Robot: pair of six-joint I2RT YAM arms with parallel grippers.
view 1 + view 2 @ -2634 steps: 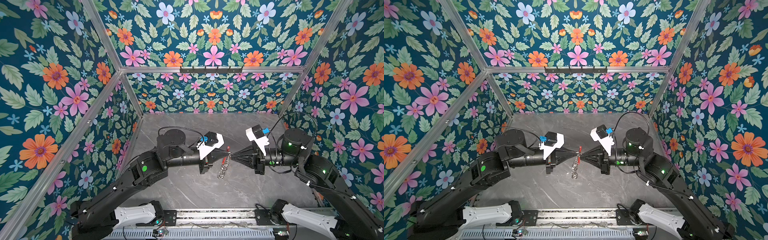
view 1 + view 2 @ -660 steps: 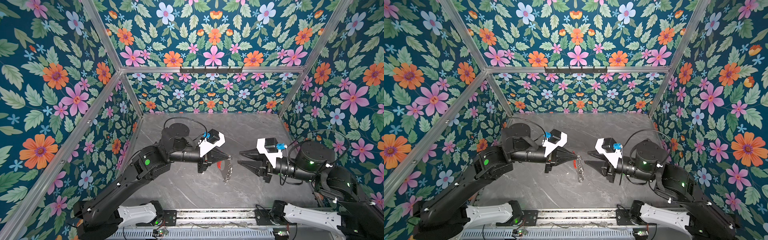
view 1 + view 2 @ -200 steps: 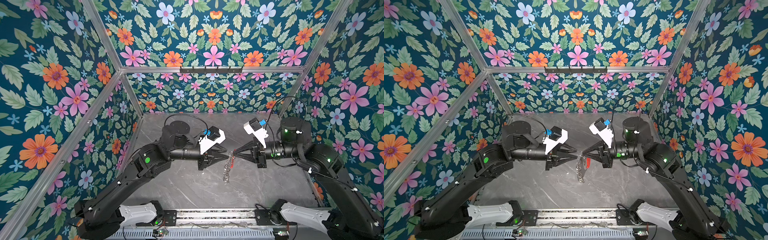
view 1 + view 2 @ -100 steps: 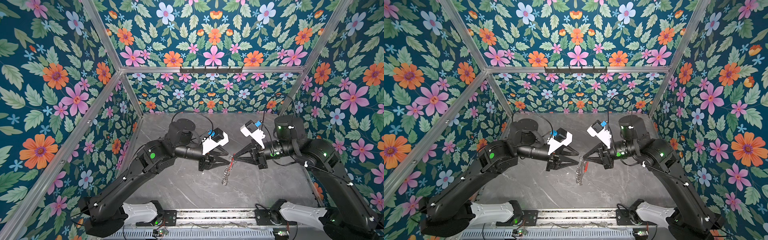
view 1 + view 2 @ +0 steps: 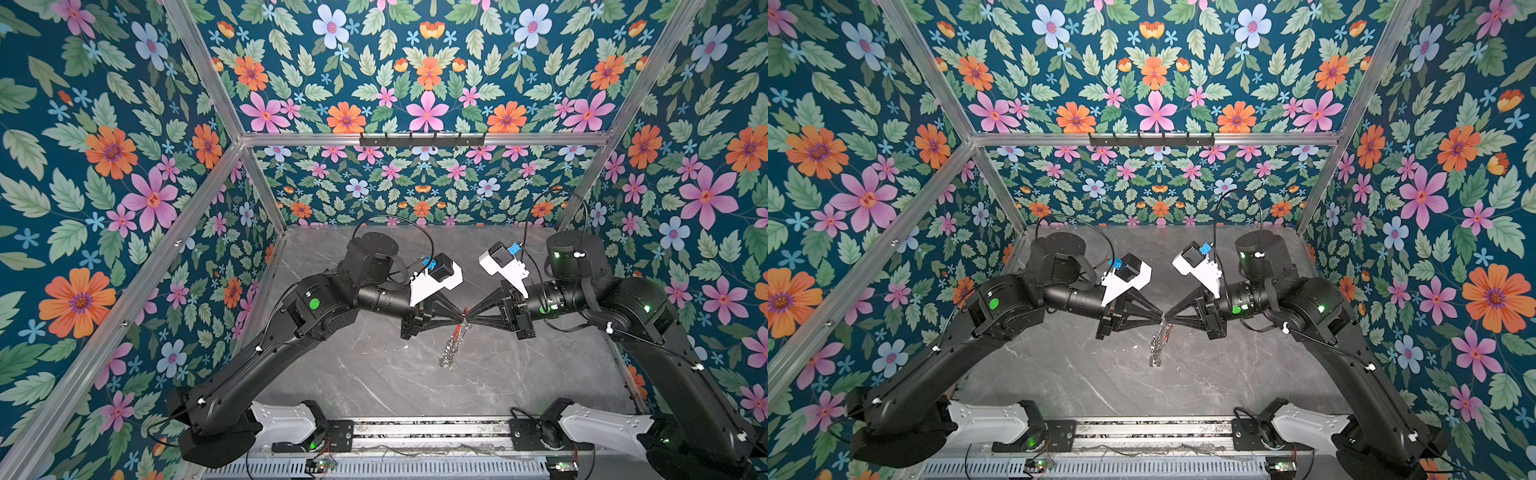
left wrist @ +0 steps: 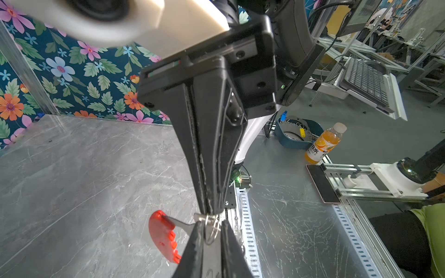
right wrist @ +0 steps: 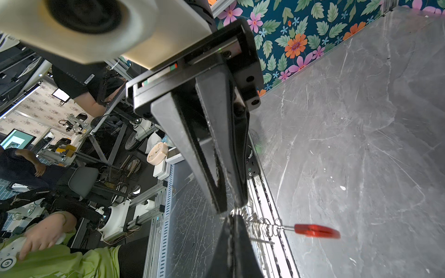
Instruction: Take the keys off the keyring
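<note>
— What's around you?
— Under me, a grey marble tabletop (image 5: pixel 374 374); floral walls (image 5: pixel 428 83), with a black hook rail (image 5: pixel 422 140) on the back one.
— Past the edge?
— I see an orange drink bottle (image 6: pixel 323 142) (upright), a phone (image 6: pixel 322 184) near it, and a keyboard (image 6: pixel 368 80).

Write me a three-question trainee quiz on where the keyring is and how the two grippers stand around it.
1. True or false: the keyring lies flat on the grey table, clear of both arms.
2. Where do the left gripper and the right gripper meet? A) against the back wall B) over the middle of the table, tip to tip C) down at the front rail
3. Fill in: the flat tag on the keyring is coloured ___.

Key: 1 false, it hangs from the two gripper tips; 2 B; 3 red.
</note>
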